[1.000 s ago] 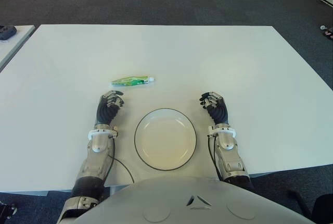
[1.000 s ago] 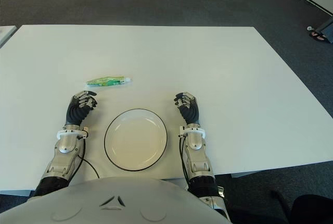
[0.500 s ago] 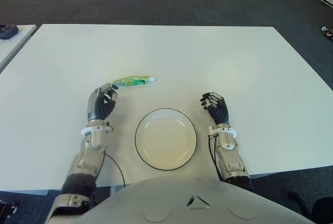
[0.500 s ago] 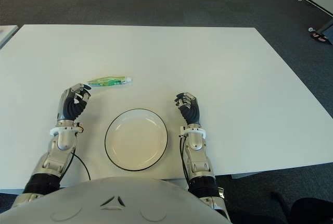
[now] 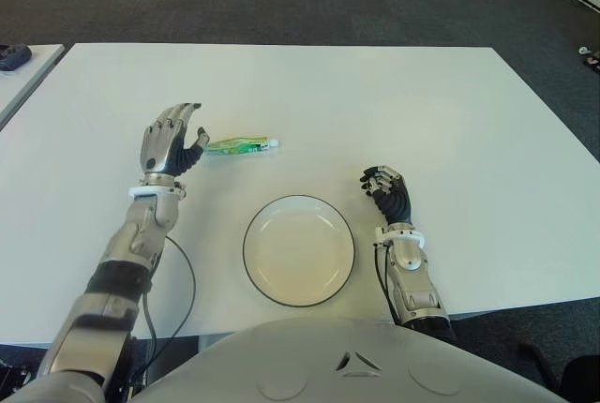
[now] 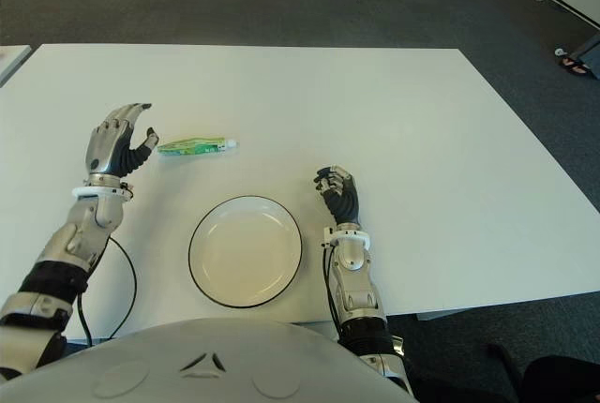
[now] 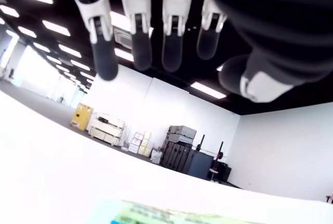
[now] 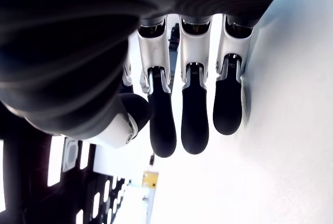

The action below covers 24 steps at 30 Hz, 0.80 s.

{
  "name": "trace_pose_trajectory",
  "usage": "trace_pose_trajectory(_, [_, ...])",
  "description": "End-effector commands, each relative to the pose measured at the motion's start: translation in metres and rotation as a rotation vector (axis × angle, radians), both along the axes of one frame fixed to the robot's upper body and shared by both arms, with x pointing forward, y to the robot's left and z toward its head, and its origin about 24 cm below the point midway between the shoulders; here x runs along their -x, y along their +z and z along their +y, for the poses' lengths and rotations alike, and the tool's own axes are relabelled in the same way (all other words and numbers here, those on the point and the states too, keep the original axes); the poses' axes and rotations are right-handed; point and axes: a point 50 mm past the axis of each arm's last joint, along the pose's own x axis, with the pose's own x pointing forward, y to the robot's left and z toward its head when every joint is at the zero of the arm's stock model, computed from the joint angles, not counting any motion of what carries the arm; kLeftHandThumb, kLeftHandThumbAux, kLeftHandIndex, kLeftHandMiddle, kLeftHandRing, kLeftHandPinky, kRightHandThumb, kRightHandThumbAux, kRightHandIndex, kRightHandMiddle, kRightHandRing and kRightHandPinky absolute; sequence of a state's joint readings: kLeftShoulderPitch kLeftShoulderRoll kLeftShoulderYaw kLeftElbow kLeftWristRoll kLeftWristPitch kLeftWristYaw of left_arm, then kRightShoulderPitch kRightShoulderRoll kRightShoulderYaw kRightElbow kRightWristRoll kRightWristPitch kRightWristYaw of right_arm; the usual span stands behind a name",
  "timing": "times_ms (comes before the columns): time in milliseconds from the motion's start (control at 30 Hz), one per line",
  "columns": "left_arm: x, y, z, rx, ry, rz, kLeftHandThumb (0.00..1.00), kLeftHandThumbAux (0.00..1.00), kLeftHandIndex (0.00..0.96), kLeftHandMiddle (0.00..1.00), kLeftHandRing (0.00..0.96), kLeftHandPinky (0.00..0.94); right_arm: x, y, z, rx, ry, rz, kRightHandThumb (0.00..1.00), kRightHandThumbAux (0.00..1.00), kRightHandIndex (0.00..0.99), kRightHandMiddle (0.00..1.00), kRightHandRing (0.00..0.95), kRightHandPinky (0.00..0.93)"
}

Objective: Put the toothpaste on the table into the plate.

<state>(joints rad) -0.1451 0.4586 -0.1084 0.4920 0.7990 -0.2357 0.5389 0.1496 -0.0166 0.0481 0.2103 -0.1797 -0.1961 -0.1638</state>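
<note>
1. The toothpaste point(image 5: 240, 146) lies flat on the white counter point(image 5: 394, 103), behind the empty plate point(image 5: 299, 249) (cap toward the right).
2. The left robot hand point(image 5: 170, 140) is just left of the tube, fingers spread, holding nothing.
3. The right robot hand point(image 5: 387, 193) is beside the plate's right, fingers curled, empty.

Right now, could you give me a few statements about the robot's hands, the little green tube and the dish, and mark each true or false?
1. The green-and-white toothpaste tube lies on the white table, outside the plate. True.
2. The round white plate with a dark rim holds a toothbrush. False: it holds nothing.
3. The left hand grips the tube. False: its fingers are spread open beside the tube's end.
4. The right hand shows to the right of the plate, fingers curled. True.
</note>
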Motion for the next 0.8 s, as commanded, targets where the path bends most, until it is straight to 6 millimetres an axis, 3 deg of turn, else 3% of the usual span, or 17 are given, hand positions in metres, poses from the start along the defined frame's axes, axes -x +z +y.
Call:
trace_pose_trajectory(33, [-0.007,-0.003,0.001,-0.061,-0.021,0.014,0.632,0.370,0.103,0.119,0.120,0.203,0.004,-0.006,0.000,0.005,-0.007,0.039,0.709,0.731,0.427,0.513,0.508,0.501])
trace_pose_trajectory(300, [-0.024,0.006,0.003,-0.188,-0.144,0.040,0.599,0.246,0.008,0.016,0.019,0.047,0.005,-0.005,-0.001,0.006,-0.006,0.038,0.709,0.731,0.427,0.525,0.526,0.543])
trace_pose_trajectory(800, [-0.037,-0.005,0.003,-0.374,-0.309,0.201,0.531,0.191,0.000,0.002,0.000,0.036,0.007,-0.003,-0.002,0.004,-0.006,0.037,0.709,0.732,0.428,0.536,0.542,0.558])
